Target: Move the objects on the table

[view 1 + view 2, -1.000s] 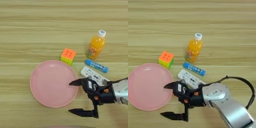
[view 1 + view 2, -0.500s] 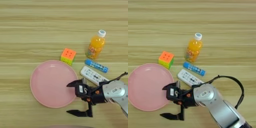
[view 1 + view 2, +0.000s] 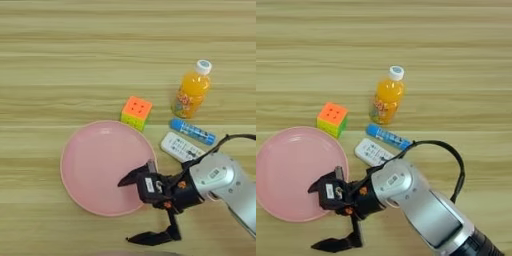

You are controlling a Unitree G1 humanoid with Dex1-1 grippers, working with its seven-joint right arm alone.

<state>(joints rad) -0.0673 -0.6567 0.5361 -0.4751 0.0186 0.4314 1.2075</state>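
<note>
While the silver forearm reaches in from the lower right, the black two-fingered claw sits wide apart, nothing between the fingers. One finger hangs over the lower right part of the big round pink plate, and the other finger is down past the plate's near rim, over bare wood. So the plate's edge falls pretty much in the gap between them. Can't tell if either finger actually touches the plate.

Everything else sits up and to the right of the claw, on the light tan wooden counter with the horizontal grain stripes. The white remote control is the nearest thing, lying at a slant just past the plate's right rim, with its lower end hidden behind the wrist. Just beyond it is the blue glue-stick-like tube, lying on its side at roughly the same slant, near the remote but not clearly touching it. Further out still, the small orange juice bottle with the white cap stands upright. The orange-yellow puzzle cube is straight out beyond the claw, right up against the plate's far rim, looks like touching or close to it. A black cable loops off the forearm near the tube.
</note>
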